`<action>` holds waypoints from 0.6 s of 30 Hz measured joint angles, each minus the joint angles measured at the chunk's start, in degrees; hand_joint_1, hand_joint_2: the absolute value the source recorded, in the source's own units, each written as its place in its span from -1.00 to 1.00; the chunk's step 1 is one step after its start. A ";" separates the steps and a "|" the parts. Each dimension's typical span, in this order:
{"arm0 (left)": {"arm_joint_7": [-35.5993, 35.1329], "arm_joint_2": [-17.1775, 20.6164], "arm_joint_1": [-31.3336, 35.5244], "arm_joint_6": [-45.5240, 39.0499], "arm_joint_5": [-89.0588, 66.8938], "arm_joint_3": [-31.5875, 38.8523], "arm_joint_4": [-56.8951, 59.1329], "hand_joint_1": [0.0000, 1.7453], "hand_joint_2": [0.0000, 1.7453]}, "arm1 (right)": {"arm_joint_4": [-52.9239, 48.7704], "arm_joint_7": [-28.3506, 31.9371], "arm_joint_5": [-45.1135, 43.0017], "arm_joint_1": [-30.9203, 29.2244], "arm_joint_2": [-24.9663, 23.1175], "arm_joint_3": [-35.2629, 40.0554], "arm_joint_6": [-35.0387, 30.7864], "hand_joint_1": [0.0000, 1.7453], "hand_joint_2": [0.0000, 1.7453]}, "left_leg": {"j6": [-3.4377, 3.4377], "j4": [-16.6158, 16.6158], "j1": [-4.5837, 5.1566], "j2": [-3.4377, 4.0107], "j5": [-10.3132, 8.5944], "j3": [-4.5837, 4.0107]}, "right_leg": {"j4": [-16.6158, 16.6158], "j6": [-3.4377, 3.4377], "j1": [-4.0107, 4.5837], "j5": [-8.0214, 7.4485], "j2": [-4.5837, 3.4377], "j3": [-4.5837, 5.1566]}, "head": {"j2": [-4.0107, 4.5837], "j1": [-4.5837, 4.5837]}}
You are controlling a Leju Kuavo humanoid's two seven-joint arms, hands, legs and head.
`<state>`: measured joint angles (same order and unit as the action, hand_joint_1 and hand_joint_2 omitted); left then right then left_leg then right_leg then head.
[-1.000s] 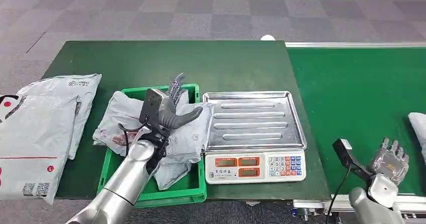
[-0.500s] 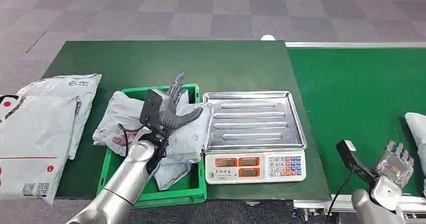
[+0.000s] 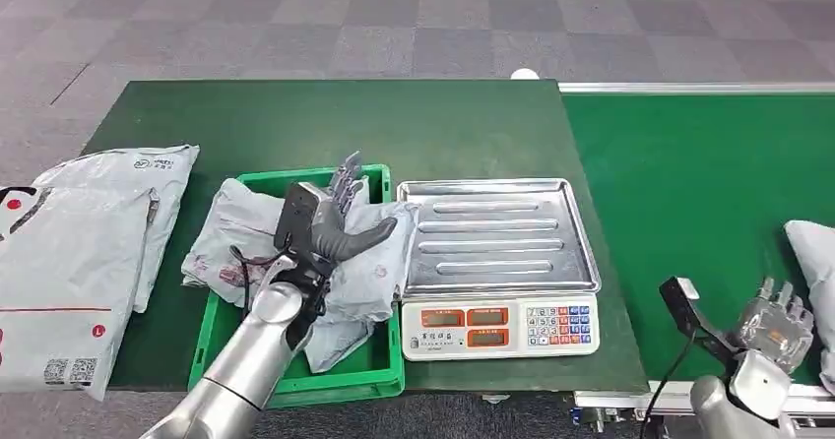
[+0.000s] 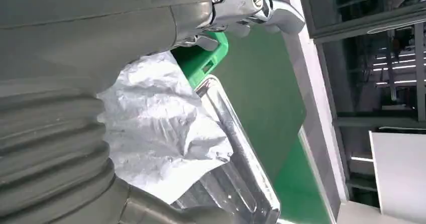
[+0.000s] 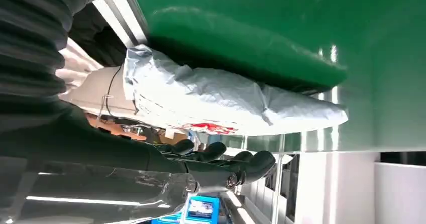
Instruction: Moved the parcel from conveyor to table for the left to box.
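Reach step, judged. Parcel [image 3: 815,262] on conveyor [image 3: 689,183], at 4 o'clock of head view. Right hand [image 3: 776,323] just beside it, fingers spread, empty. Left hand [image 3: 330,224] open above bagged parcels in green crate [image 3: 379,370]. Next: close round parcel, carry toward table [image 3: 295,124].

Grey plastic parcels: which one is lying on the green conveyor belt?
The grey plastic parcel at the far right edge, beside the right hand, lies on the green conveyor belt. The others lie in the green crate or on the table's left end.
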<state>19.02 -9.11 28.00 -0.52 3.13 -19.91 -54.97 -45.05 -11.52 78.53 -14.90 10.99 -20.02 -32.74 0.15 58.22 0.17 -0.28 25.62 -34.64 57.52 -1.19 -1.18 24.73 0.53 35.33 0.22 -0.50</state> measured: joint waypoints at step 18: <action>-0.15 0.02 0.26 0.81 0.28 0.41 0.33 -1.00 1.00 | -2.71 -0.20 -0.22 2.29 0.28 -3.85 -0.11 -1.00 1.00 | 0.00 0.00 0.00 0.01 0.01 0.01 | -0.01 0.00 0.00 0.00 -0.04 0.00 | 0.00 0.00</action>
<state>18.86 -9.09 28.26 0.28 3.41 -19.50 -54.64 -47.76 -11.71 78.31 -12.61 11.28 -23.87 -32.85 0.14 58.22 0.17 -0.27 25.63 -34.63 57.51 -1.20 -1.18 24.74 0.49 35.33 0.22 -0.50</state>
